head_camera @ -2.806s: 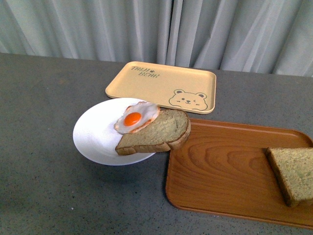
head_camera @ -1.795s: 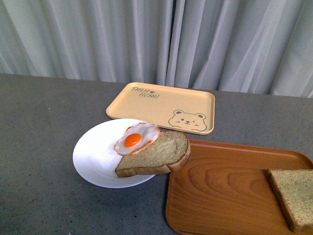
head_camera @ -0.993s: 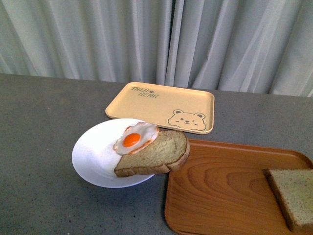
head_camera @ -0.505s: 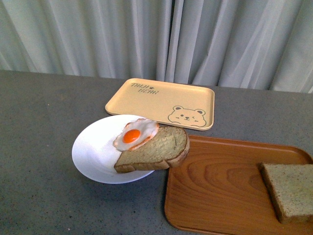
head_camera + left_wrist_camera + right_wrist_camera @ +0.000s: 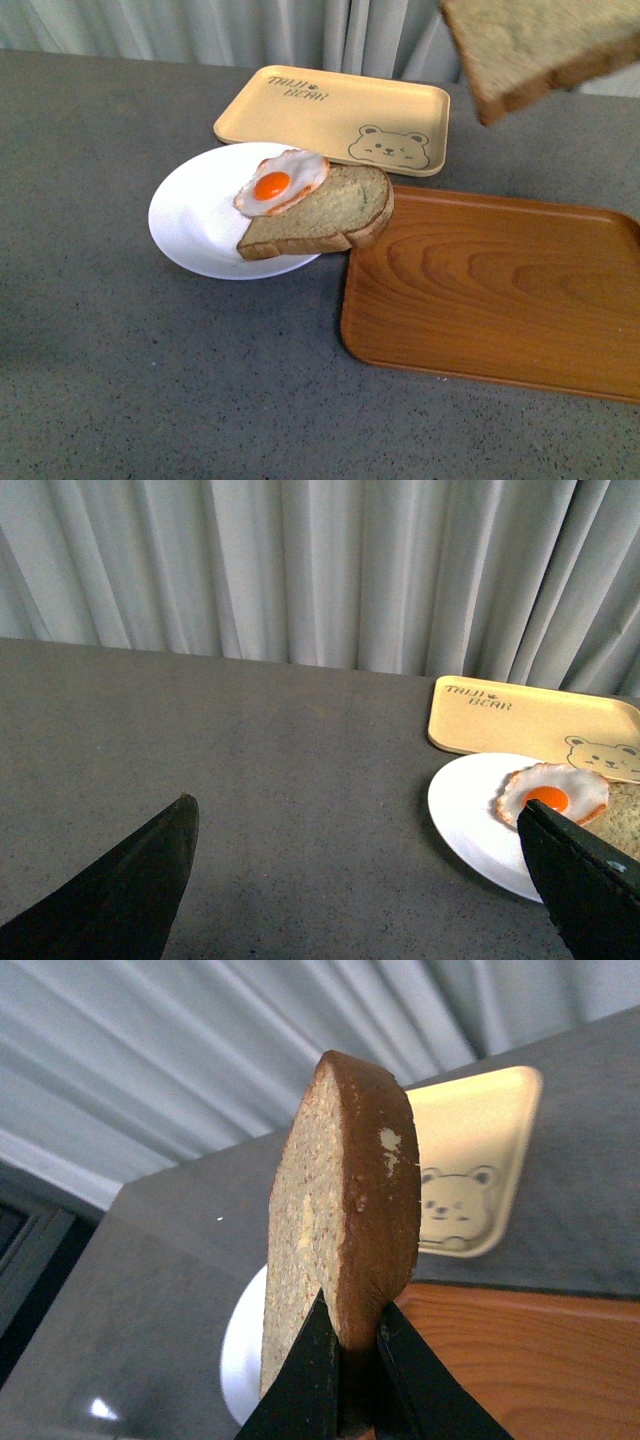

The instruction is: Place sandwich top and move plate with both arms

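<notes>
While nothing else is carried by it, the grey table (image 5: 120, 380) is seen holding two trays and a plate. A brown wooden tray (image 5: 490, 290) is laid at the right, bare. A pale yellow bear tray (image 5: 330, 115) is set further back, near the curtain (image 5: 250, 25). The plate (image 5: 195, 225) is placed on the table between the two trays, just beside the wooden tray's left edge. The sandwich top (image 5: 535, 45) is held in the air, tilted, up at the far right above the wooden tray's back edge. It is clamped edge-on between the fingers of the right claw (image 5: 352, 1335), crust side shown to the wrist camera. A rounder bread slice (image 5: 330, 215) is laid on the plate's right part, overhanging the rim toward the wooden tray. A fried egg (image 5: 280, 183) is rested partly on that slice, partly on the plate. The left claw (image 5: 357, 810) is spread wide above bare table, nothing gripped, plate seen beyond one finger (image 5: 585, 870).
</notes>
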Controlling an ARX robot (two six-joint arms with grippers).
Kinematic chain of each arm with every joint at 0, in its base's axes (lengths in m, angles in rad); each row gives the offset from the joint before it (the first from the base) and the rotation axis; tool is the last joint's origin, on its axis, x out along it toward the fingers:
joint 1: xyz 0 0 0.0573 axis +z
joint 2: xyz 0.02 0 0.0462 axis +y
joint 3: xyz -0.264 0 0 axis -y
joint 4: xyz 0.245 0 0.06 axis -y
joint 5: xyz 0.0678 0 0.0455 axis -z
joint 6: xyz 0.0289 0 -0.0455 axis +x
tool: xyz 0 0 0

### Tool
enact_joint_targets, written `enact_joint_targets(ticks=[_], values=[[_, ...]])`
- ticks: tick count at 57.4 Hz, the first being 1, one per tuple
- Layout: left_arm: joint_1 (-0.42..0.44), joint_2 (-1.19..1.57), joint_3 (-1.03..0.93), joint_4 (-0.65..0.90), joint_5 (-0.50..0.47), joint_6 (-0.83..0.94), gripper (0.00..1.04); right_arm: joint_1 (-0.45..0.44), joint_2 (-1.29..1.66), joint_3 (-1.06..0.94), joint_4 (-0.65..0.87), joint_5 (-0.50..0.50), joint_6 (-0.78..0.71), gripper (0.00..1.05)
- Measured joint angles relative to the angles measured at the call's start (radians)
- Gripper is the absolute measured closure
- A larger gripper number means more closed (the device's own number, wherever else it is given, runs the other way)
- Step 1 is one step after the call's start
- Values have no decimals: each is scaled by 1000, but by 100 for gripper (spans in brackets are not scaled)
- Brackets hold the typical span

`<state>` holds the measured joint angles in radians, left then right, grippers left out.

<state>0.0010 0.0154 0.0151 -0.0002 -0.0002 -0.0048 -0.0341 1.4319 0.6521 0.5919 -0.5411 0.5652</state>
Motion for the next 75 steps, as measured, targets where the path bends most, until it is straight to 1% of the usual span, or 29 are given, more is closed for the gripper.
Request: enact_joint_targets(ticks=[4,10,13,21,24,29,40,47,53,54,56,62,64,69,73,75], values=[[0,0,0,0,0,0,9,126,70,49,24,57,16,102],[0,0,0,0,0,0,9,259,192,111,59,109,21,102],[0,0,0,0,0,0,9,311,260,145,71,128,24,102],[0,0,0,0,0,0,9,406,421,227,80,180,31,102],[0,0,0,0,0,0,9,426,463,249,83,198,30,102],[0,0,0,0,0,0,9,457,546,297,101,258,16,102],[0,0,0,0,0,0,9,482,652,380,98,281,10,102],[0,0,0,0,0,0,9,486,661,382,74,288,6,102],[0,0,0,0,0,0,9,484,650,346,73,306,-8,102],[0,0,0,0,0,0,9,484,647,338,74,310,-11,101],[0,0,0,0,0,0,9,483,637,323,76,313,-14,92],[0,0,0,0,0,0,9,474,610,303,90,320,-19,72],[0,0,0,0,0,0,9,467,597,293,102,333,-21,63],[0,0,0,0,0,0,9,433,535,256,129,356,-21,40],[0,0,0,0,0,0,9,400,476,230,132,373,-33,26],[0,0,0,0,0,0,9,386,450,219,133,384,-42,21]])
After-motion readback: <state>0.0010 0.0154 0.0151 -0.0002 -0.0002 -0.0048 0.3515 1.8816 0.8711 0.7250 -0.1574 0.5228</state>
